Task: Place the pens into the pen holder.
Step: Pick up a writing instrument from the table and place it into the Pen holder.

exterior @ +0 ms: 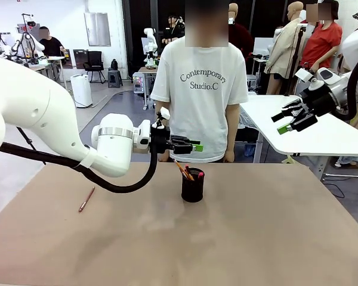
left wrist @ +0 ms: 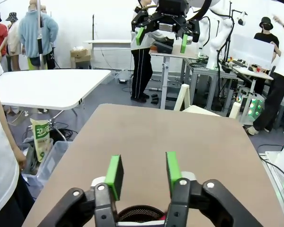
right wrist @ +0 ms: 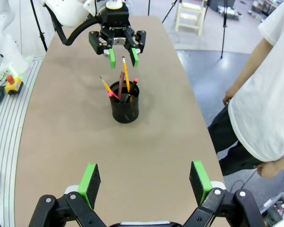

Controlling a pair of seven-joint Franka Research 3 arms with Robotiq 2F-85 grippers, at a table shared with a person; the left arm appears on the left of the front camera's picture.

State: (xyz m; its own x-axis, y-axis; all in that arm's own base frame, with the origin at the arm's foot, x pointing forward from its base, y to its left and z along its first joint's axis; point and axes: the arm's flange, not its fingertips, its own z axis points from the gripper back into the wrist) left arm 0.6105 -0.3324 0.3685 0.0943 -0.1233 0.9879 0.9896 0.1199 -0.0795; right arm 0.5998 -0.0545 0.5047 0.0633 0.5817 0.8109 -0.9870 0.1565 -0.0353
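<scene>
The black mesh pen holder [exterior: 193, 187] stands mid-table with several pens [exterior: 185, 171] leaning in it. My left gripper [exterior: 194, 145] hovers just above it, open, its green pads [left wrist: 114, 174] apart with nothing between them; the holder's rim [left wrist: 141, 213] shows right below. In the right wrist view a yellow pencil [right wrist: 126, 73] stands in the holder [right wrist: 124, 106], its top below the left gripper [right wrist: 123, 56], touching neither pad. A copper-brown pen [exterior: 86, 199] lies on the table at the left. My right gripper [exterior: 292, 119] is raised at the right, open and empty.
A person in a white T-shirt [exterior: 200, 89] stands at the table's far edge, just behind the holder, hands down. The brown tabletop [exterior: 256, 238] is bare around the holder. A white table [exterior: 322, 131] stands beyond at the right.
</scene>
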